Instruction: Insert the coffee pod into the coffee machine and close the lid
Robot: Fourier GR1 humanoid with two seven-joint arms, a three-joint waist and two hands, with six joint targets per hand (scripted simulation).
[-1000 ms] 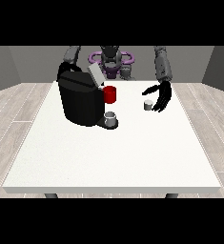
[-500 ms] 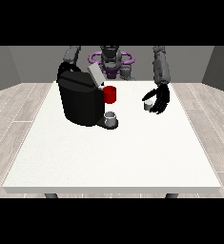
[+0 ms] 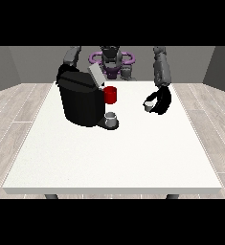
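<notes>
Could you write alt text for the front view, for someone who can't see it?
A humanoid robot's hand at the view's right curls around a small pale coffee pod on a white table. Further left stands a black coffee machine, lid raised, with a red part and a grey cup.

The coffee machine (image 3: 80, 98) has a matt black, plastic-looking body; its raised lid (image 3: 95, 75) at 12 o'clock looks like smooth grey metal. The red part (image 3: 111, 94) at 3 o'clock is glossy. The white table (image 3: 114, 153) is smooth and matt. The floor (image 3: 11, 110) looks like pale wood planks.
</notes>
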